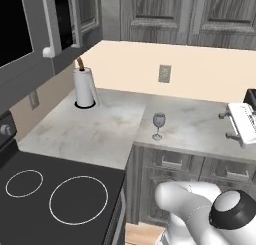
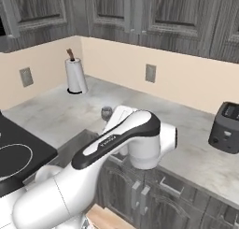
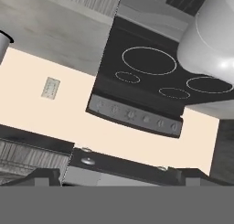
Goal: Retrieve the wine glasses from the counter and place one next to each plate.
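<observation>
While I watch the left base view, one wine glass stands upright on the counter near its front edge, well apart from the paper towel roll in the corner. From the right base view my arm hides most of that glass, though a toaster shows in part there. My hand view, rolled over, faces the stove; the gripper's jaws are spread wide, holding nothing.

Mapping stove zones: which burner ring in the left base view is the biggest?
The right-hand burner ring on the black cooktop; the ring left of it is clearly smaller.
</observation>
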